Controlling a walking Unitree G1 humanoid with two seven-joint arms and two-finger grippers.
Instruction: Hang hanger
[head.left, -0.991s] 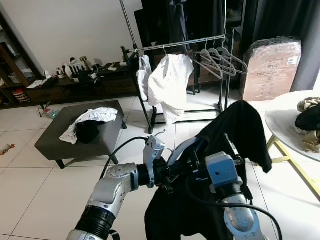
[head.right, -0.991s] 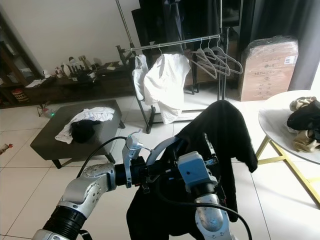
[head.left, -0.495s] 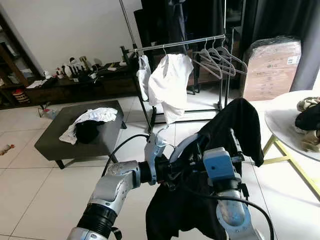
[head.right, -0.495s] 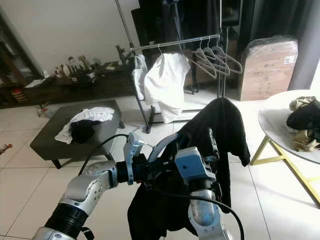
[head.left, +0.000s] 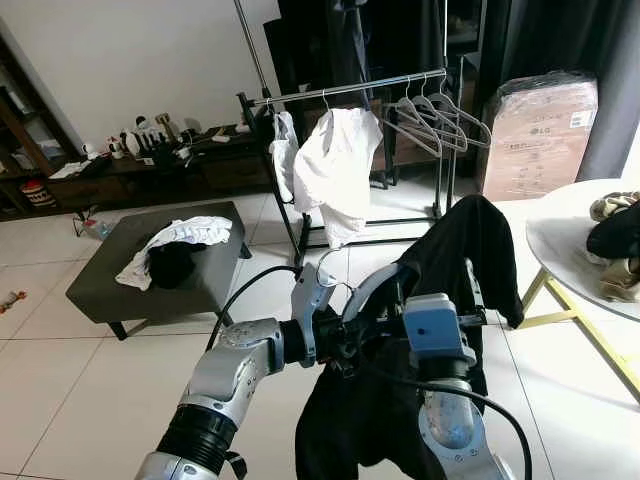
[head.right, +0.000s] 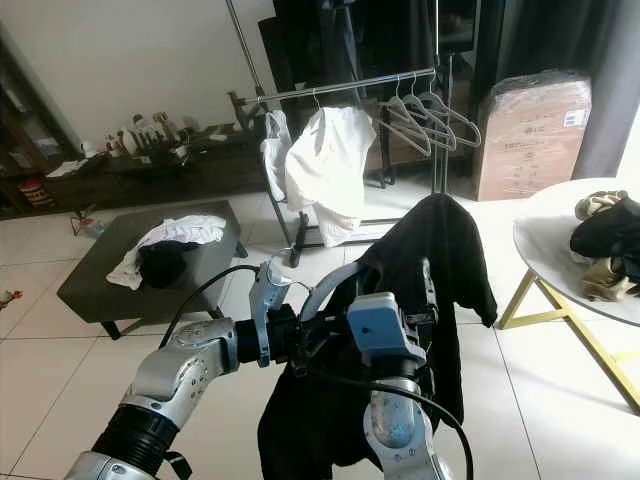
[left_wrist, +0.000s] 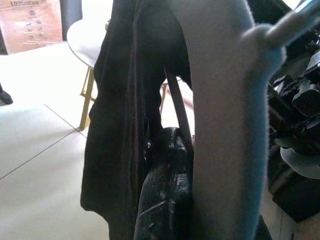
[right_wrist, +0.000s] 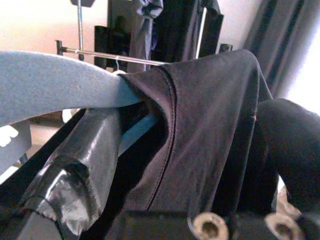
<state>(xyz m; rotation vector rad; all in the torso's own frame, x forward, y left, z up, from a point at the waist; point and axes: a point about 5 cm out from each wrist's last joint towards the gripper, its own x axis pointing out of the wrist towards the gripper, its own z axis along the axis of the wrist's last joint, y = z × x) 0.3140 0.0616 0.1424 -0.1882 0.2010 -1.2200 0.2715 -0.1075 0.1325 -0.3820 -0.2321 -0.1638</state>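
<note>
A pale grey hanger (head.left: 368, 287) with a black garment (head.left: 470, 250) draped over it hangs in front of my chest. Its metal hook (head.left: 325, 263) points up near my left wrist. My left gripper (head.left: 348, 338) is shut on the hanger near its neck; in the left wrist view a black finger (left_wrist: 165, 192) lies against the grey hanger (left_wrist: 225, 130). My right gripper (head.left: 463, 287) is open around the cloth at the hanger's shoulder, where a taped finger (right_wrist: 87, 147) lies below the hanger arm (right_wrist: 50, 85). The clothes rack's rail (head.left: 340, 90) stands well ahead.
A white shirt (head.left: 330, 165) and several bare hangers (head.left: 440, 115) hang on the rack. A dark ottoman (head.left: 100, 285) with clothes lies at the left. A round white table (head.left: 565, 240) with clothes is at the right, and a wrapped box (head.left: 540, 135) stands behind it.
My right arm has shifted slightly left and up with the garment, closer to the left gripper. The view itself has moved a little; only my left gripper holds; the right one is open.
</note>
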